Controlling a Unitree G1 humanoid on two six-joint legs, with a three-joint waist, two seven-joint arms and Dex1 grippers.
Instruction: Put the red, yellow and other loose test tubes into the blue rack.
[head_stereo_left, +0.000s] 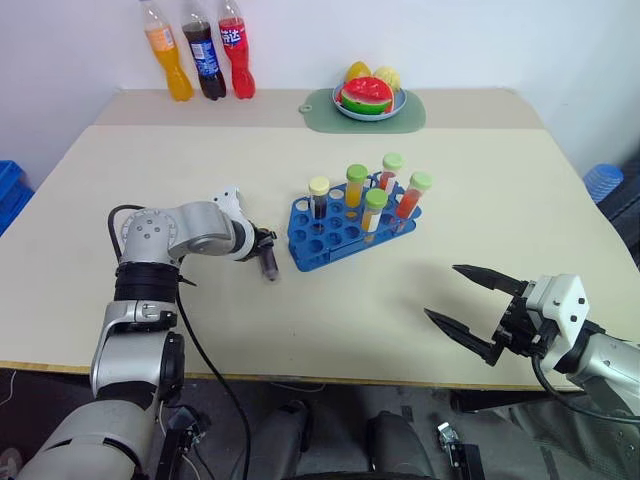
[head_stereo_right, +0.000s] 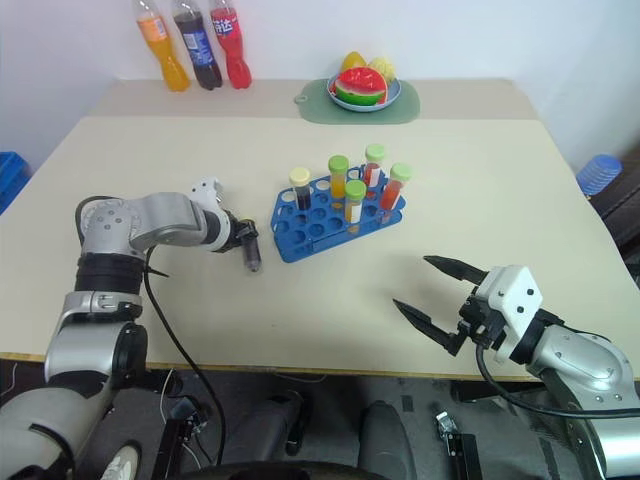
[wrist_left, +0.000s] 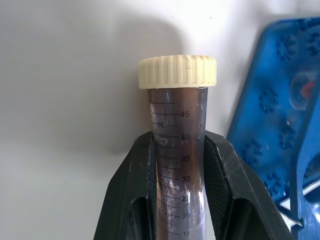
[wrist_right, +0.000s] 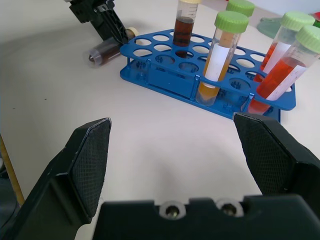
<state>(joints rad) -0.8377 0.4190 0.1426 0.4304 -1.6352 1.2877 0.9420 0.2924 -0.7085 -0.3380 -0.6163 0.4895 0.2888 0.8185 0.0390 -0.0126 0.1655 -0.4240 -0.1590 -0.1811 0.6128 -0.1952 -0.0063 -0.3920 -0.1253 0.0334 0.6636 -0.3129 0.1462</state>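
counter (head_stereo_left: 480, 200): beige, carries everything below
left arm: reaches in over the counter, wrist bent, gripper angled down toward the near-left corner of the rack
right arm: low at the counter's near right edge, gripper about level, aimed toward the rack
blue rack (head_stereo_left: 330, 240): mid-counter, five capped tubes standing in its holes
left gripper (head_stereo_left: 266, 258): fingers (wrist_left: 127, 190) clamped on either side of the dark brown tube
right gripper (head_stereo_left: 468, 305): fingers (wrist_right: 90, 160) spread wide, holding nothing, well apart from the rack
dark brown tube (wrist_left: 177, 175): lying on the counter just beside the rack's left end, pale ribbed cap (wrist_left: 177, 71); not in the rack
soda bottles (head_stereo_left: 205, 55): three at the far left edge, orange, dark, red; labels unreadable
writing: tube scale reads mL, 45, 40, 35, 30, 20, 15
white labels: on some racked tubes, text not legible
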